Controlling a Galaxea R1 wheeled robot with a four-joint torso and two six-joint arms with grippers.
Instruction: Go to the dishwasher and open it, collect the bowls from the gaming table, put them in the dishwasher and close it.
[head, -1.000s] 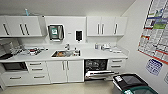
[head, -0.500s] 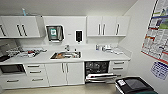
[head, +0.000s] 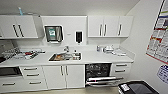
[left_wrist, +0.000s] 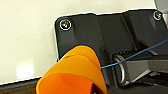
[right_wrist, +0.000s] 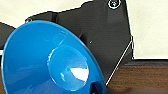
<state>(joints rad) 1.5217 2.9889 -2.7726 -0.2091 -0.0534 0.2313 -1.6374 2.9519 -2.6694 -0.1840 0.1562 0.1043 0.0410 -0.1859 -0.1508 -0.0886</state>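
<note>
Dishwasher (head: 100, 75) was seen open under the counter (head: 105, 59), door lowered. An orange bowl (left_wrist: 75, 75) was observed clamped in the left end effector, a blue bowl (right_wrist: 50, 60) in the right. Risk judged: a rim-held bowl could slip during the drive.

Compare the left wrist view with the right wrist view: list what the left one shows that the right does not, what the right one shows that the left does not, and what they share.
Left wrist view alone: an orange bowl close to the camera, and a thin blue cable crossing the robot's dark plate.
Right wrist view alone: a blue bowl with a glossy inside.
Shared: each has a bowl large in the foreground, the dark plate behind it, and a pale surface beside a brown one.
</note>
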